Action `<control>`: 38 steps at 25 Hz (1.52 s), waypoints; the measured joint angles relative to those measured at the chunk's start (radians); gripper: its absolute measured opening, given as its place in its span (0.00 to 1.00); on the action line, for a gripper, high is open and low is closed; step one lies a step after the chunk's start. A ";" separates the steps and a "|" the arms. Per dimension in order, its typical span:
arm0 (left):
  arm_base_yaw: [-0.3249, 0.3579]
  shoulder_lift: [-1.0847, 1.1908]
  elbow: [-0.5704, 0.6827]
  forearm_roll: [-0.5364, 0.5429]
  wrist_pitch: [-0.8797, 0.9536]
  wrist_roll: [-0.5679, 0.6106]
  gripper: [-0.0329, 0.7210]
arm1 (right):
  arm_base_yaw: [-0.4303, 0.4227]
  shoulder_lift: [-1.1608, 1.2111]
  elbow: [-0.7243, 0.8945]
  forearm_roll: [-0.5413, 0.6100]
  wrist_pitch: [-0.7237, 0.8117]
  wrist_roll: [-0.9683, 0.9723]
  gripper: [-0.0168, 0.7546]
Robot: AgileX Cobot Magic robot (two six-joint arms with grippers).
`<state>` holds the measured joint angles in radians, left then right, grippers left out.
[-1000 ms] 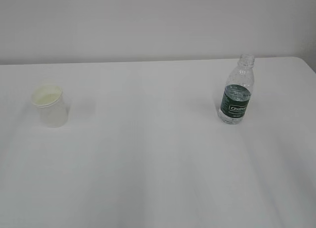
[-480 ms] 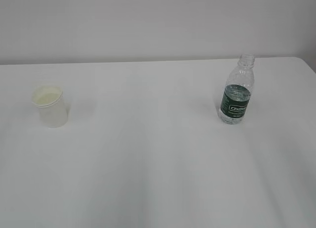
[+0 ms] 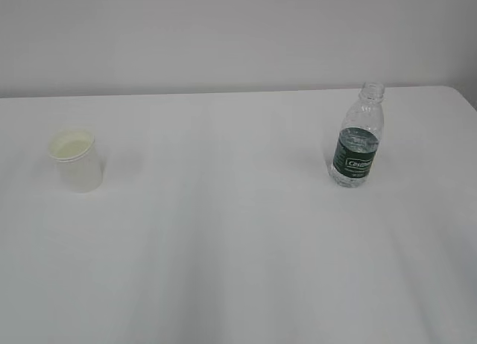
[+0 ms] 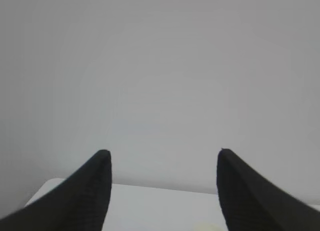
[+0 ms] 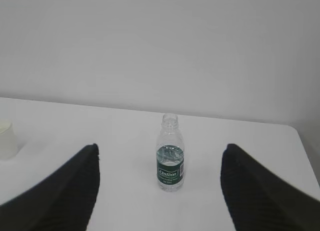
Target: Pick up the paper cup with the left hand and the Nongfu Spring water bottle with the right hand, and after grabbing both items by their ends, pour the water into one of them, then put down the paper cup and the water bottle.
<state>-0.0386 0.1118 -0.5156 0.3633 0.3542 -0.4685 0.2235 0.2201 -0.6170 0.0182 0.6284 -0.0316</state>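
Paper cup [image 4: 207,227] barely shows, cropped below.

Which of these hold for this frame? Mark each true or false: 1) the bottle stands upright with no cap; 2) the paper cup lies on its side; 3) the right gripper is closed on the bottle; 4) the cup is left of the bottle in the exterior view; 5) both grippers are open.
1) True: the water bottle stands upright on the table, neck uncapped.
2) False: the paper cup stands upright, mouth up.
3) False: the right gripper is open, short of the bottle, which shows between its fingers in the right wrist view.
4) True: cup left, bottle right, well apart.
5) True: the left gripper is open too, holding nothing.
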 joint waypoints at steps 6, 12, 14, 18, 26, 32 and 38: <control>0.000 -0.067 -0.064 -0.084 0.160 0.179 0.67 | 0.000 -0.106 0.000 0.000 0.145 0.000 0.76; 0.000 -0.089 -0.150 -0.174 0.354 0.316 0.66 | 0.000 -0.150 0.000 0.004 0.252 0.000 0.76; 0.000 -0.091 -0.176 -0.199 0.444 0.353 0.66 | 0.000 -0.160 -0.002 0.013 0.291 0.000 0.76; 0.000 -0.092 -0.220 -0.257 0.593 0.407 0.65 | 0.000 -0.173 -0.025 0.026 0.382 0.000 0.76; 0.000 -0.092 -0.250 -0.463 0.778 0.414 0.65 | 0.000 -0.181 -0.107 0.028 0.596 0.000 0.76; 0.000 -0.092 -0.250 -0.513 0.867 0.416 0.63 | 0.000 -0.192 -0.142 0.030 0.642 0.015 0.76; 0.000 -0.108 -0.250 -0.513 0.893 0.416 0.62 | 0.000 -0.240 -0.142 0.030 0.648 0.064 0.76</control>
<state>-0.0386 0.0034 -0.7652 -0.1501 1.2473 -0.0530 0.2235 -0.0198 -0.7594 0.0479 1.2764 0.0320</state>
